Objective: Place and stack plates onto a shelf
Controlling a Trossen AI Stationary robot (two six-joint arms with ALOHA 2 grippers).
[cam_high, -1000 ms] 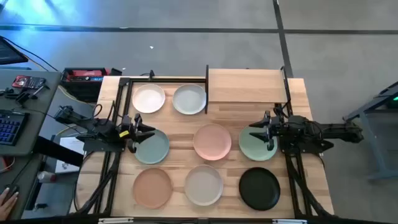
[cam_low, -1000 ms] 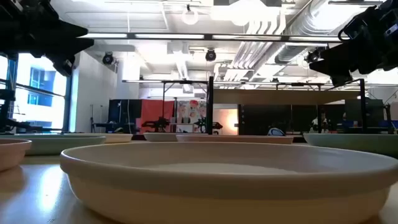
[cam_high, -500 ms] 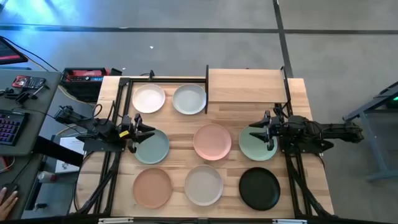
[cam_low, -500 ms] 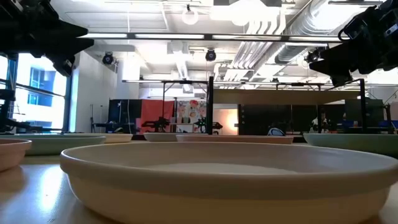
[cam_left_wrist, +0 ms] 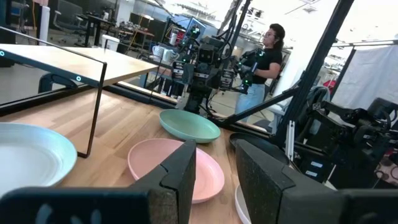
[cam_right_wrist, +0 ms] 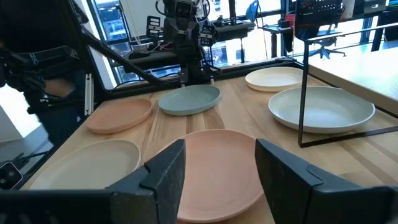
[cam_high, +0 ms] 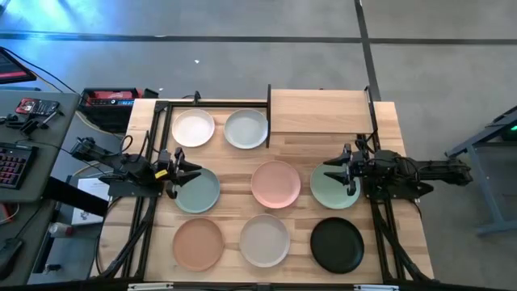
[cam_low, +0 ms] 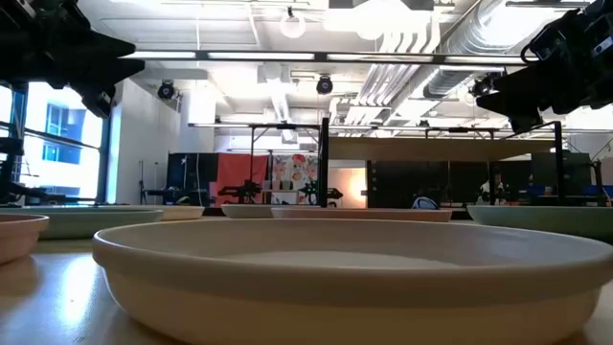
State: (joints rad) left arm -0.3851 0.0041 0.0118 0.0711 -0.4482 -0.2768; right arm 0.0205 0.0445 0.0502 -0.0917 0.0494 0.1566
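Plank tabletop (cam_high: pixel 242 166), centre of the overhead frame, in an open lab with grey floor; a cluttered desk with keyboard (cam_high: pixel 10 168) sits at far left.

Item 1, shelf (cam_high: pixel 319 111): bare light-wood board on black posts, upper centre-right. No plate on it yet, so by my reading the task is not begun.

Item 2, plates, eight, all flat on the table, none stacked. Upper row: white (cam_high: pixel 193 128), pale grey (cam_high: pixel 246 128), just left of the shelf. Middle row: blue-green (cam_high: pixel 200 190), pink (cam_high: pixel 276 183), mint (cam_high: pixel 329 186). Lower row: peach (cam_high: pixel 198 243), beige (cam_high: pixel 264 240), black (cam_high: pixel 337 244).

Item 3, left gripper (cam_high: pixel 179 170): middle left, poised over the blue-green plate's left rim, fingers apart, nothing between them.

Item 4, right gripper (cam_high: pixel 346 175): middle right, above the mint plate's right side, fingers apart and empty.

Item 5, person (cam_left_wrist: pixel 258 62): beyond the table in the left wrist view, well clear of it.

Risks, as judged:
- Shallow, smooth rims: a pinch set too near the edge could let a plate slip or tip in the lift.
- Posts stand close beside the pale grey plate; a plate carried low could strike a post or the board's edge.
- Plates lie near one another; dragging one could nudge its neighbour.
- Both arms aim at one narrow board, so they could crowd each other there.
- An off-centre first plate could make the stack lean.
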